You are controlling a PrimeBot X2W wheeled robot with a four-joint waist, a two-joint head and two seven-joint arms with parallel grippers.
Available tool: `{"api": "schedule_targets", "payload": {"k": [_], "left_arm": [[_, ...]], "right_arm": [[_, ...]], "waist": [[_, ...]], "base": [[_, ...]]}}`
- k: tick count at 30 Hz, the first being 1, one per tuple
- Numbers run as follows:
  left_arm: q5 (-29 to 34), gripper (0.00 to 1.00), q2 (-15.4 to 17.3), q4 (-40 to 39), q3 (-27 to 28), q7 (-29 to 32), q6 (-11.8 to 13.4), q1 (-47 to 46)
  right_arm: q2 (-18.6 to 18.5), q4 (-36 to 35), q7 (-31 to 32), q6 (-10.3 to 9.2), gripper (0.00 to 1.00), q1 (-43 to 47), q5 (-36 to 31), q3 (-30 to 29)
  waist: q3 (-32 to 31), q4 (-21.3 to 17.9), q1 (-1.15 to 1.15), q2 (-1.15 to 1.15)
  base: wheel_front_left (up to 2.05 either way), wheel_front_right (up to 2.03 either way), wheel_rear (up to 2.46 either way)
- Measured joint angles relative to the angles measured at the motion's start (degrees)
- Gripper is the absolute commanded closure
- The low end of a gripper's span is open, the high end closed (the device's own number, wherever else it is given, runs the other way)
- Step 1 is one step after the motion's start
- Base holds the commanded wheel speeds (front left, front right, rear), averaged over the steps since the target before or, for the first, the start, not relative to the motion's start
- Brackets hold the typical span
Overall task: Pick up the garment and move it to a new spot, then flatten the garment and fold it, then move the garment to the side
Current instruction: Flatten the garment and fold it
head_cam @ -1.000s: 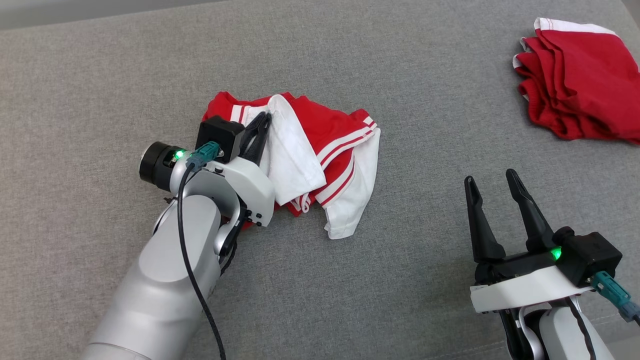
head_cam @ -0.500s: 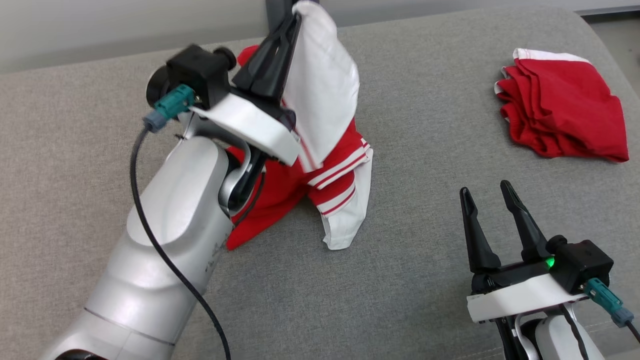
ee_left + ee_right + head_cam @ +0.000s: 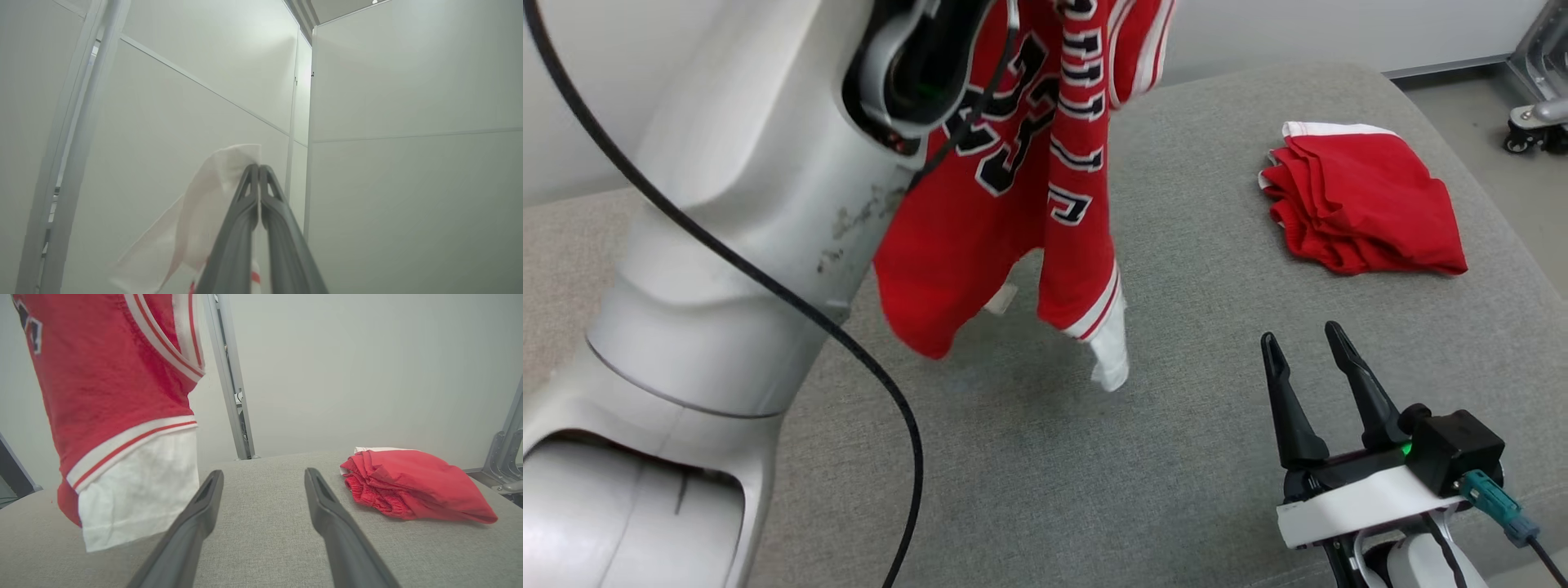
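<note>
Up high on the left gripper (image 3: 258,166), fingers pressed together on a white fold of the garment (image 3: 1005,204). Hanging with the long axis straight down, white hem low over the grey cushion (image 3: 1176,457) (touching or just clear, hard to tell). Down at the lower right, the right gripper (image 3: 1300,333), spread wide and holding nothing, with the hem off to its left and ahead. Nearer arm for that loose bottom edge: probably the right. Well apart at the far right, a folded red pile (image 3: 1364,204).

Head downward; right wrist beside garment (image 3: 992,237).
</note>
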Motion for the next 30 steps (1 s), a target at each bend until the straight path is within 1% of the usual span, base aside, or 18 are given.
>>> {"api": "schedule_targets", "payload": {"k": [3, 5, 7, 9, 10, 12, 15, 16, 17, 18, 20, 21, 24, 26, 27, 28, 29, 30], "left_arm": [[-5.02, 1.0, 0.02, 1.49, -0.32, -1.47, 2.1, -4.47], [-8.2, 1.0, -0.02, 3.56, -0.67, -1.82, 3.66, -5.66], [-10.39, 1.0, -0.1, 6.49, -0.53, -2.45, 5.06, -4.93], [-13.58, 1.0, -0.02, 9.54, 0.47, -2.99, 5.95, -1.61], [-15.8, 1.0, -0.03, 11.47, 1.46, -3.11, 6.2, 0.82], [-17.03, 1.0, 0.08, 14.84, 2.3, -3.64, 6.17, 5.28], [-17.23, 1.0, 0.56, 18.61, 3.55, -4.5, 4.56, 10.83], [-16.05, 1.0, 1.12, 19.49, 3.9, -4.65, 3.98, 12.48], [-15.88, 1.0, 1.52, 20.24, 5.12, -4.8, 3.78, 14.06], [-14.36, 1.0, 2.15, 20.39, 7.03, -4.8, 3.79, 15.77], [-10.24, 1.0, 3.08, 18.83, 12.82, -4.83, 3.86, 18.54], [-7.23, 1.0, 3.41, 17.27, 16.01, -4.88, 3.98, 20.08], [1.78, 1.0, 2.7, 11.94, 25.16, -4.89, 4.23, 25.69], [7.69, 1.0, 1.75, 9.56, 28.49, -4.89, 3.22, 29.17], [9.7, 1.0, 1.45, 9.55, 29.02, -4.89, 2.6, 30.58], [11.55, 0.69, 1.08, 9.33, 29.52, -4.89, 1.87, 31.92], [13.78, 0.27, 0.79, 9.21, 29.62, -4.89, 1.27, 32.96], [15.84, 0.0, 0.71, 8.82, 29.44, -4.88, 0.23, 33.77]], "right_arm": [[0.0, 0.08, 0.0, 0.0, 0.0, 0.1, 0.13, 0.0], [0.02, 0.07, 0.0, 0.0, 0.0, 0.16, 0.13, -0.19], [0.03, -0.08, 0.0, 0.0, 0.0, 0.2, 0.14, -0.59], [0.07, -0.38, 0.0, 0.0, 0.0, 0.38, 0.14, -1.11], [0.09, -0.52, 0.0, 0.0, 0.0, 0.64, 0.14, -1.31], [0.09, -0.59, 0.0, 0.0, 0.0, 0.97, 0.14, -1.58], [0.18, -0.64, 0.0, 0.0, 0.0, 1.08, 0.13, -1.66], [0.18, -0.64, 0.0, 0.0, 0.0, 1.08, 0.12, -1.67], [0.19, -0.67, 0.0, 0.0, 0.0, 1.08, 0.09, -1.68], [0.2, -0.77, 0.0, 0.0, 0.0, 1.05, 0.03, -1.7], [0.18, -0.91, 0.0, 0.0, 0.0, 0.86, 0.01, -1.74], [0.22, -1.02, 0.0, 0.0, 0.0, 0.62, 0.0, -1.67], [0.22, -1.12, 0.0, 0.0, 0.0, 0.01, -0.02, -1.31], [0.22, -1.02, 0.0, 0.0, 0.0, -0.09, -0.02, -0.83], [0.22, -0.89, 0.0, 0.0, 0.0, -0.09, -0.02, -0.42], [0.23, -0.77, 0.0, 0.0, 0.0, -0.09, -0.01, -0.08], [0.22, -0.57, 0.0, 0.0, 0.0, -0.09, 0.15, 0.27], [0.23, -0.38, 0.0, 0.0, 0.0, -0.09, 0.24, 0.57]], "waist": [[-0.45, -0.78, 0.0, 0.0], [-0.59, -1.01, 0.0, 0.0], [-0.56, -0.92, 0.0, 0.0], [-0.52, -0.66, 0.0, 0.0], [-0.46, -0.44, 0.0, 0.0], [-0.29, 0.09, 0.0, 0.0], [0.06, 0.99, 0.0, 0.0], [0.21, 1.29, 0.0, 0.0], [0.35, 1.56, 0.0, 0.0], [0.51, 1.85, 0.0, 0.0], [0.92, 2.32, 0.0, 0.0], [1.12, 2.54, 0.0, 0.0], [1.62, 3.02, 0.0, 0.0], [1.86, 3.22, 0.0, 0.0], [1.92, 3.3, 0.0, 0.0], [1.97, 3.35, 0.0, 0.0], [2.04, 3.43, 0.0, 0.0], [2.12, 3.5, 0.0, 0.0]], "base": [[0.0, 0.0, 0.0], [0.0, 0.0, 0.0], [0.0, 0.0, 0.0], [0.0, 0.0, 0.0], [0.0, 0.0, 0.0], [0.0, 0.0, 0.0], [0.0, 0.0, 0.0], [0.0, 0.0, 0.0], [0.0, 0.0, 0.0], [0.0, 0.0, 0.0], [0.0, 0.0, 0.0], [0.0, 0.0, 0.0], [0.0, 0.0, 0.0], [0.0, 0.0, 0.0], [0.0, 0.0, 0.0], [0.0, 0.0, 0.0], [0.0, 0.0, 0.0], [0.0, 0.0, 0.0]]}}
